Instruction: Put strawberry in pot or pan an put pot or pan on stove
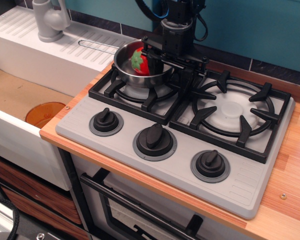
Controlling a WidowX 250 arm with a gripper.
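The steel pot (123,66) sits on the left back burner of the grey stove (125,131), its wire handle (97,46) reaching left over the white drainboard. The red strawberry (140,62) with its green cap lies inside the pot, against the left finger (153,61). My gripper (168,70) is open and straddles the pot's right rim: one finger is inside the pot touching the strawberry, the other is outside over the burner grate. The pot's right side is hidden behind the gripper.
A white sink unit (50,55) with a grey tap (49,20) stands to the left. An orange dish (45,114) lies in the basin. The right burner (232,112) and three black knobs (155,140) lie in front. The wooden counter (290,180) runs to the right.
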